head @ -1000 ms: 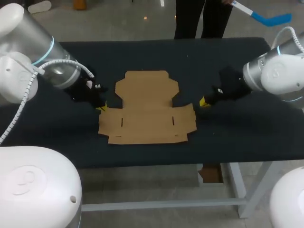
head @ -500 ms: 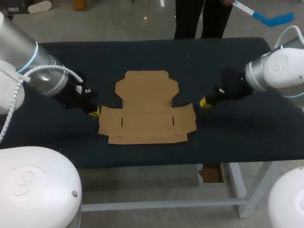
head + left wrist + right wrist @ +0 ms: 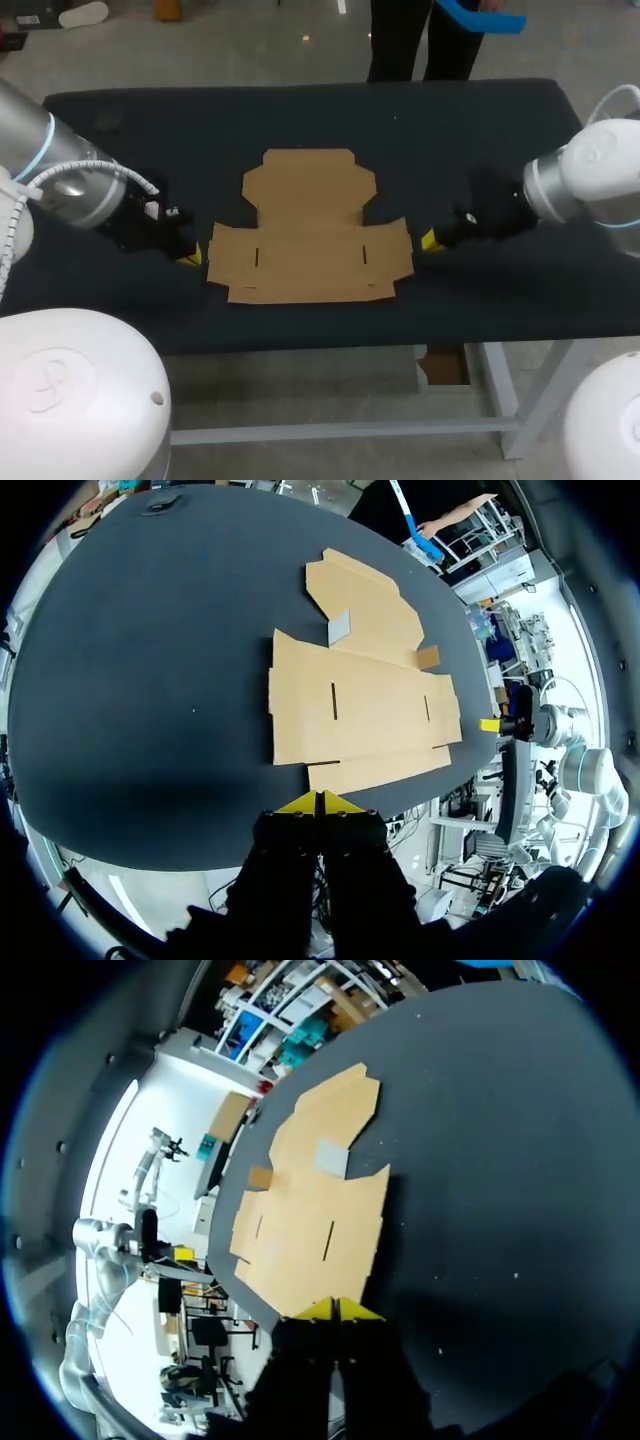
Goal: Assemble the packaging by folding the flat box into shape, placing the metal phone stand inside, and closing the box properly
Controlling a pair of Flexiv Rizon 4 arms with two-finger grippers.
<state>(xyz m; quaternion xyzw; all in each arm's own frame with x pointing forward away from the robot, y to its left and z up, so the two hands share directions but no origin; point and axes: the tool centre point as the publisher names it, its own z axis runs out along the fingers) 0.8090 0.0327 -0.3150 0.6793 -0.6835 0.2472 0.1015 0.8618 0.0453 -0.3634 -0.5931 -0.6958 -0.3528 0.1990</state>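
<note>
Box (image 3: 310,235) flat on worktop (image 3: 450,130) — nothing folded, no stand seen; left hand (image 3: 190,258) and right hand (image 3: 428,240) beside it, pressed together, empty.

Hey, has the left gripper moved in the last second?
Yes. The left gripper has drawn back from the left edge of the box, toward the near side of the table and slightly leftward.

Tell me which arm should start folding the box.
Either could: the right gripper sits just off one side edge of the box, and the left gripper just off the other. Both are shut.
</note>
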